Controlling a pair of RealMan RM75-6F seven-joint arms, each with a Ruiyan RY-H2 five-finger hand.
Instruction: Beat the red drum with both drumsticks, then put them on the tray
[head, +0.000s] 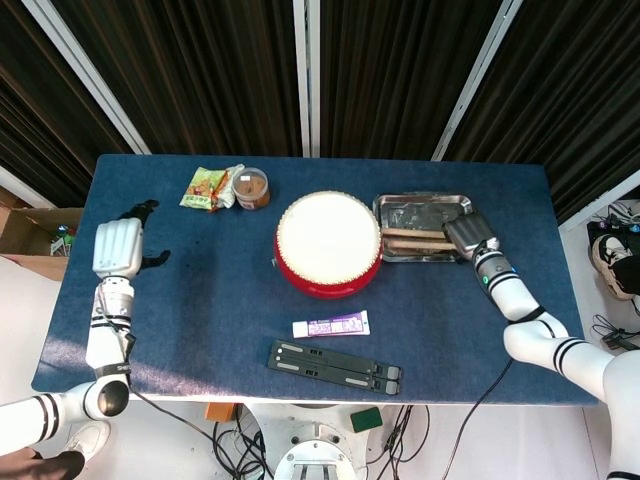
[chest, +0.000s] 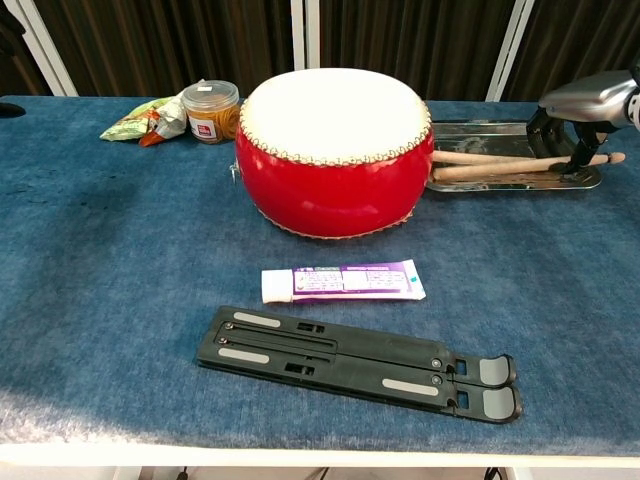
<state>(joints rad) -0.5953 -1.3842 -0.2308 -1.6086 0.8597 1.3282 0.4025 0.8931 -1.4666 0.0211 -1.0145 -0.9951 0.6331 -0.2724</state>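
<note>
The red drum (head: 328, 243) (chest: 335, 150) with its white skin stands mid-table. Right of it is the metal tray (head: 420, 205) (chest: 500, 128). Two wooden drumsticks (head: 415, 238) lie lengthwise in it, one (chest: 490, 173) flat and the other (chest: 500, 158) just behind it. My right hand (head: 470, 235) (chest: 590, 105) hovers over the tray's right end, its dark fingers (chest: 582, 150) partly open, having let go of its stick. My left hand (head: 118, 245) is far off at the table's left edge, fingers apart and holding nothing.
A toothpaste tube (head: 331, 325) (chest: 343, 281) and a black folded stand (head: 333, 365) (chest: 360, 362) lie in front of the drum. A small jar (head: 252, 188) (chest: 211, 110) and snack packets (head: 207, 187) (chest: 140, 122) sit at the back left.
</note>
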